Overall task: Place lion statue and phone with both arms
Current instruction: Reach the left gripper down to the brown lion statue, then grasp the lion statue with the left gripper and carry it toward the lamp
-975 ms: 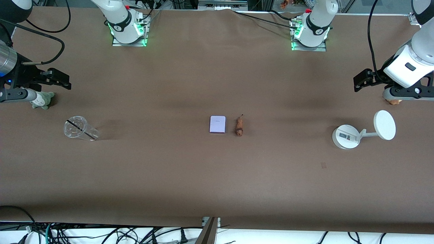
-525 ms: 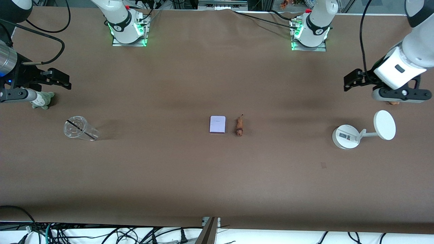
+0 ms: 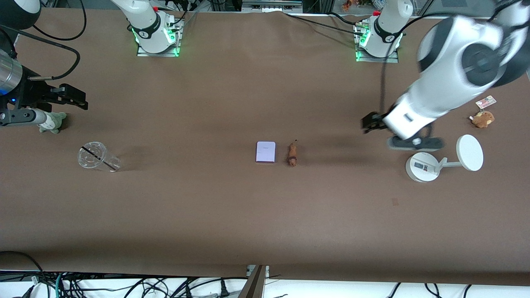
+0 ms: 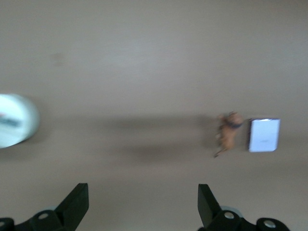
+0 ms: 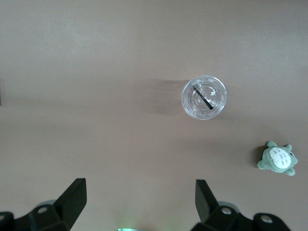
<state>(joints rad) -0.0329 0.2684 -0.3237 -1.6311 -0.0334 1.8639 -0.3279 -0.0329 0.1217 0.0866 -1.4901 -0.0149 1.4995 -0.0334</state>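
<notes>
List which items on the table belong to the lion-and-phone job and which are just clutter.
Job items:
lion statue, mid-table
phone, beside it, toward the right arm's end
left hand, open, over bare table
right hand, open, waiting near the green plush

Clutter:
clear cup
green plush
white stand
brown plush

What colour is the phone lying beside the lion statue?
Pale lavender with darker purple edges; the phone shows best in the front view.

clear cup [image 5: 204, 97] (near green plush [image 5: 277, 159])
</notes>
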